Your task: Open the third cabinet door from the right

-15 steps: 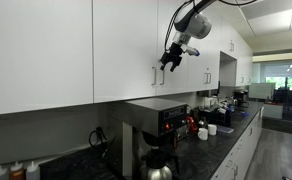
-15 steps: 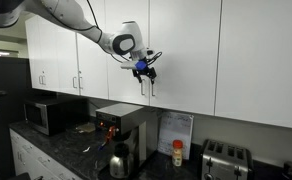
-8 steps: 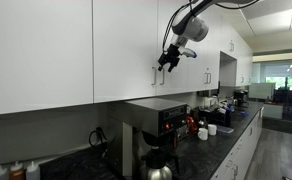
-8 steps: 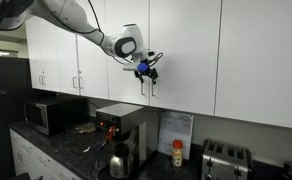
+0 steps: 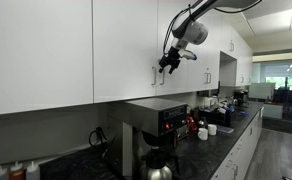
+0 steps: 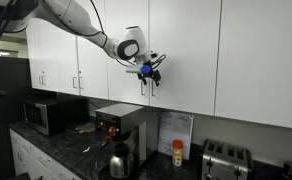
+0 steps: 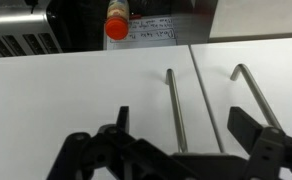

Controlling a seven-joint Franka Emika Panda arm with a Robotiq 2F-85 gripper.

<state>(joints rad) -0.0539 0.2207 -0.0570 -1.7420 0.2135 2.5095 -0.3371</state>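
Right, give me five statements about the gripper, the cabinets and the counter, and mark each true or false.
1. The gripper is open. True.
2. It is shut on a mug. False: it holds nothing and sits up by the cabinet doors.
3. In the wrist view, a bar handle shows within the gripper's opening. True.
4. The bottle cap in the wrist view is blue. False: the cap is red.
5. A toaster stands on the counter in an exterior view. True.
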